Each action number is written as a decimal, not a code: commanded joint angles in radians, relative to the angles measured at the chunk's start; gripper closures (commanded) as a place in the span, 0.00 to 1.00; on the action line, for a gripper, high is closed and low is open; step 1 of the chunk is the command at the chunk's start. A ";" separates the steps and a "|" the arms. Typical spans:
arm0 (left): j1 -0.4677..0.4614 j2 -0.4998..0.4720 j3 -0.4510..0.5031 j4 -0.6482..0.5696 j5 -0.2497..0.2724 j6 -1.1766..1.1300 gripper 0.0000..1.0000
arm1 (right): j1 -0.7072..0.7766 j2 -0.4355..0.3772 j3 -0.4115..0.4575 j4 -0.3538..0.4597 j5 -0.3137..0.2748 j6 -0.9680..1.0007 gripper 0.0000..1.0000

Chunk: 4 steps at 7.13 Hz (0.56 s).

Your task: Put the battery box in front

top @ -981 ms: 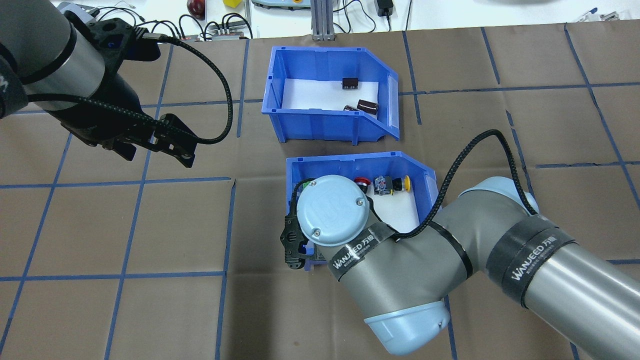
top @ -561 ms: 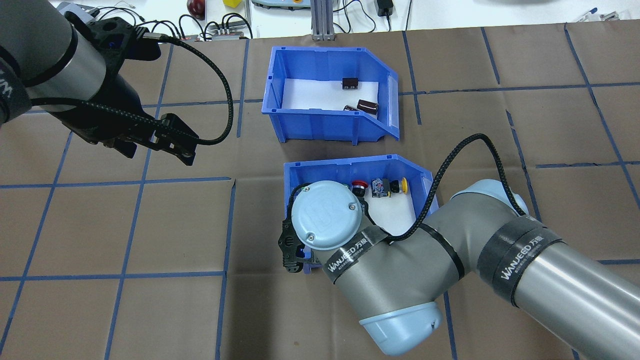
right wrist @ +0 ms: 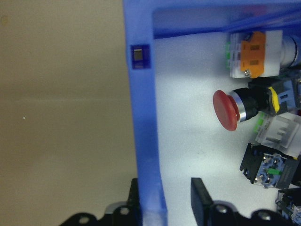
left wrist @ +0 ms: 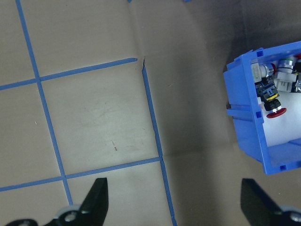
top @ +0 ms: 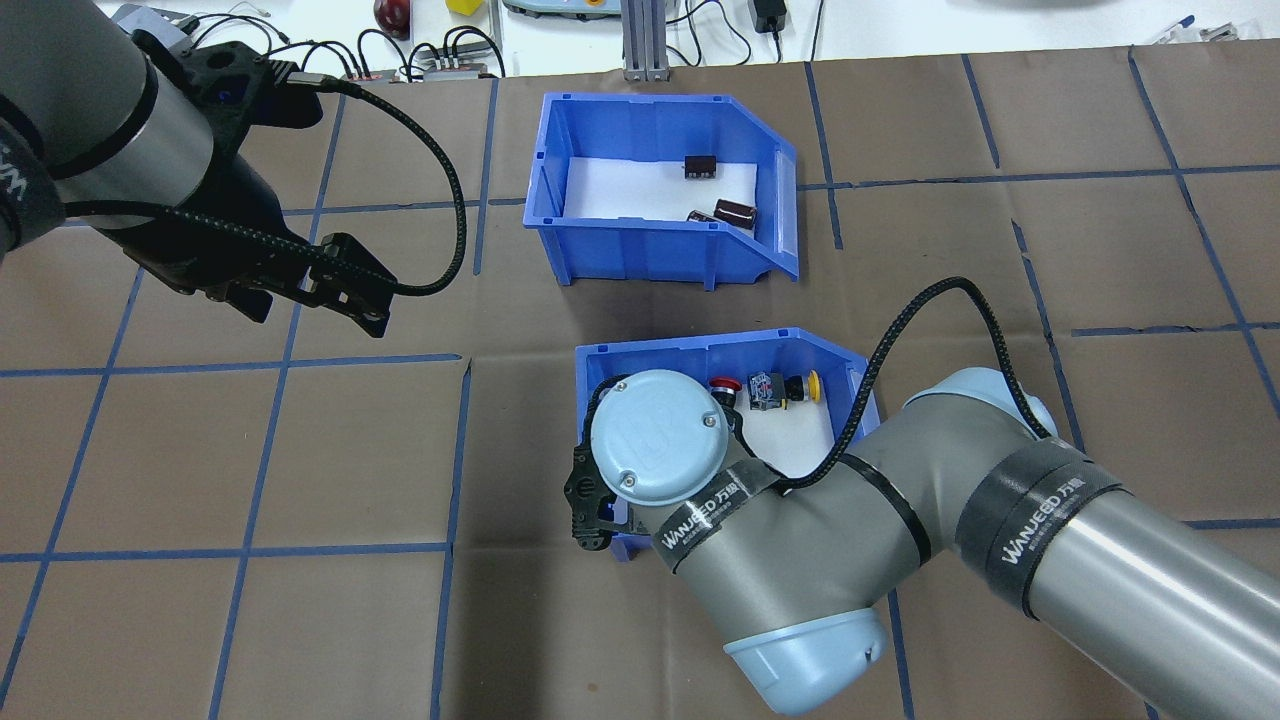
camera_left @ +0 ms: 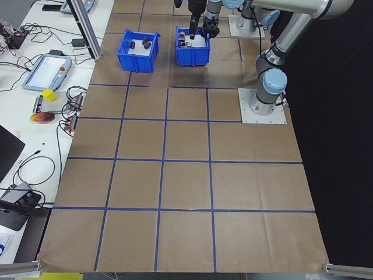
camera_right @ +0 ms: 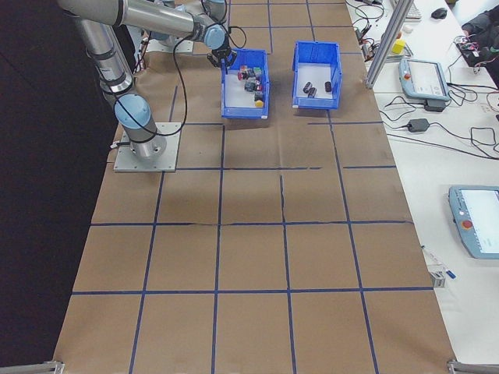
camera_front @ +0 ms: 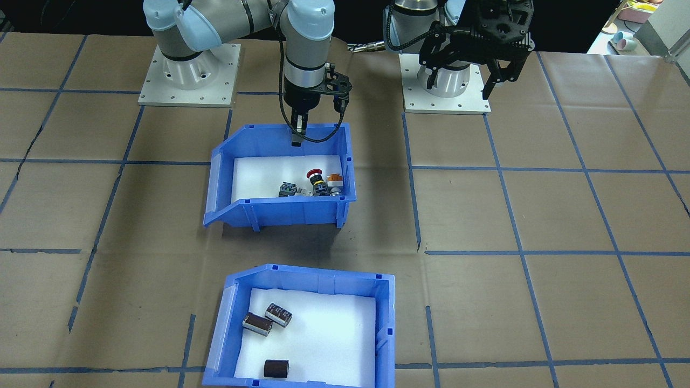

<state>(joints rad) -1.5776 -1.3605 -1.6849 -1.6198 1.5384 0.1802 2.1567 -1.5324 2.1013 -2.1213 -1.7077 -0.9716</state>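
Observation:
The battery box [top: 655, 245] is a blue bin with white foam and dark cylinders [camera_front: 267, 318] inside. It stands at the far side of the table, also seen in the front-facing view [camera_front: 377, 328]. A second blue bin [top: 700, 345] with push-buttons [camera_front: 318, 180] sits nearer the robot. My right gripper [camera_front: 296, 134] is opening on that bin's rear wall [right wrist: 146, 141], one finger on each side. My left gripper [top: 310, 290] hangs open over bare table, well left of both bins, with nothing between its fingers [left wrist: 96, 200].
Two arm base plates [camera_front: 186, 81] [camera_front: 444, 94] stand at the robot's edge. Cables and small devices [top: 440, 55] lie beyond the far edge. A teach pendant [camera_left: 44, 70] rests on the side bench. Brown paper with blue tape lines covers the table.
The push-button bin has shifted toward the robot together with my right gripper on its wall. The battery box has not moved, and the left arm has barely moved.

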 commanded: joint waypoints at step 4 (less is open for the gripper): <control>0.001 0.008 -0.012 -0.002 0.000 -0.001 0.01 | -0.020 -0.048 -0.159 0.266 -0.004 0.002 0.00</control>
<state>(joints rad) -1.5770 -1.3536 -1.6951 -1.6214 1.5386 0.1789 2.1464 -1.5641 2.0168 -1.9840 -1.7118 -0.9693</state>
